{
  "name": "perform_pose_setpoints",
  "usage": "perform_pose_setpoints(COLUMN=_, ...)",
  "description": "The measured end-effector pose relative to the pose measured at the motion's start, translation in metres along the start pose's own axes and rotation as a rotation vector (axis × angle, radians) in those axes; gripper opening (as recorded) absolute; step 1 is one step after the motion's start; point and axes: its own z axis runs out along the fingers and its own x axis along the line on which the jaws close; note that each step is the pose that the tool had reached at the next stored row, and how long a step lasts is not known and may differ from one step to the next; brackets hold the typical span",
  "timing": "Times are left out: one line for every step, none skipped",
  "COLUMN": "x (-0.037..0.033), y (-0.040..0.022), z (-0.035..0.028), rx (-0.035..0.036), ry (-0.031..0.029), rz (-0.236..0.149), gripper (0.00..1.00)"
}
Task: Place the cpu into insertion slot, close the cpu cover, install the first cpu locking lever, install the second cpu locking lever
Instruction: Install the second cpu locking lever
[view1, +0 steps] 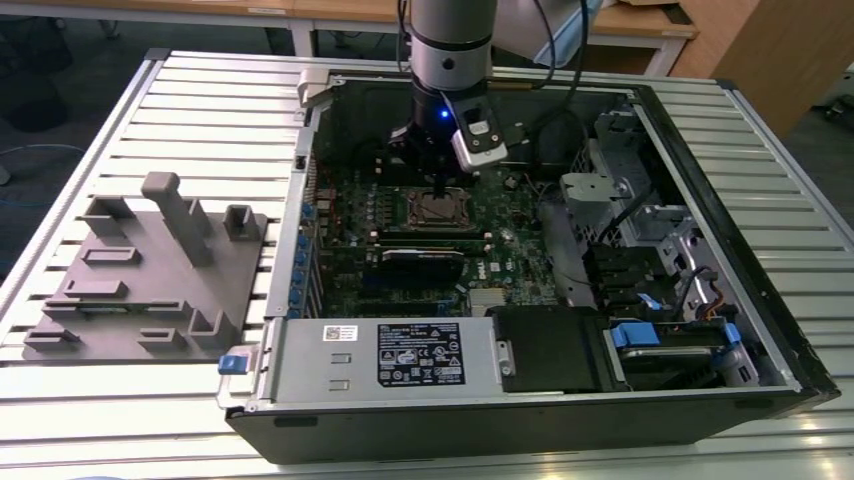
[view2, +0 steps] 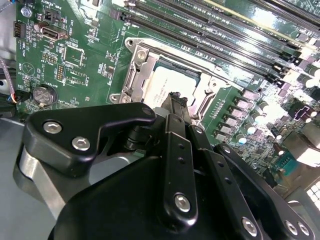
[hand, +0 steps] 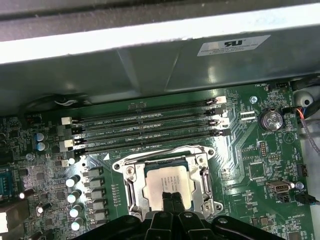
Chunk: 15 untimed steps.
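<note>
The cpu shows its dull silver top lying flat in the insertion slot, whose dark frame peeks out along one edge. The cpu cover, a metal frame with a square window, lies down around the chip. A thin wire lever runs along the socket's side nearest the memory slots. My gripper is shut, its fingertips pressed together right over the cpu's edge, with nothing visible between them. The arm hides the socket's near edge in both wrist views.
Several long memory slots lie beside the socket. A black expansion card and the power supply sit in the open case. A coin battery is on the board. A grey fixture stands at the exterior view's left.
</note>
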Motion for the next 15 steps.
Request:
perform_pose_setpoints(x=0.0000, y=0.0000, z=-0.0002, rx=0.0001, ry=0.0001, rz=0.000, gripper=0.11)
perform_pose_setpoints(x=0.0000, y=-0.0001, z=-0.0007, rx=0.0006, ry=0.0002, rz=0.000, gripper=0.11)
perform_pose_setpoints(x=0.0000, y=0.0000, z=-0.0013, rx=0.0005, ry=0.0002, rz=0.000, gripper=0.11)
perform_pose_setpoints(x=-0.0001, y=0.0001, z=-0.0020, rx=0.0002, ry=0.0001, rz=0.000, gripper=0.11)
perform_pose_setpoints(x=-0.0001, y=0.0001, z=-0.0029, rx=0.0001, ry=0.0001, rz=0.000, gripper=0.11)
perform_pose_setpoints(x=-0.0002, y=0.0001, z=-0.0039, rx=0.0000, ry=0.0001, rz=0.000, gripper=0.11)
perform_pose_setpoints(x=-0.0002, y=0.0001, z=-0.0049, rx=-0.0001, ry=0.0001, rz=0.000, gripper=0.11)
perform_pose_setpoints(x=-0.0003, y=0.0002, z=-0.0062, rx=-0.0002, ry=0.0001, rz=0.000, gripper=0.11)
perform_pose_setpoints(x=-0.0003, y=0.0002, z=-0.0073, rx=-0.0004, ry=0.0001, rz=0.000, gripper=0.11)
perform_pose_setpoints(x=-0.0004, y=0.0003, z=-0.0083, rx=-0.0005, ry=0.0002, rz=0.000, gripper=0.11)
perform_pose_setpoints(x=-0.0004, y=0.0003, z=-0.0091, rx=-0.0006, ry=0.0002, rz=0.000, gripper=0.11)
perform_pose_setpoints(x=-0.0004, y=0.0003, z=-0.0096, rx=-0.0006, ry=0.0002, rz=0.000, gripper=0.11)
perform_pose_setpoints(x=-0.0005, y=0.0003, z=-0.0097, rx=-0.0010, ry=0.0001, rz=0.000, gripper=0.11)
perform_pose_setpoints(x=-0.0005, y=0.0004, z=-0.0097, rx=-0.0011, ry=0.0000, rz=0.000, gripper=0.11)
perform_pose_setpoints(x=-0.0005, y=0.0003, z=-0.0098, rx=-0.0012, ry=0.0001, rz=0.000, gripper=0.11)
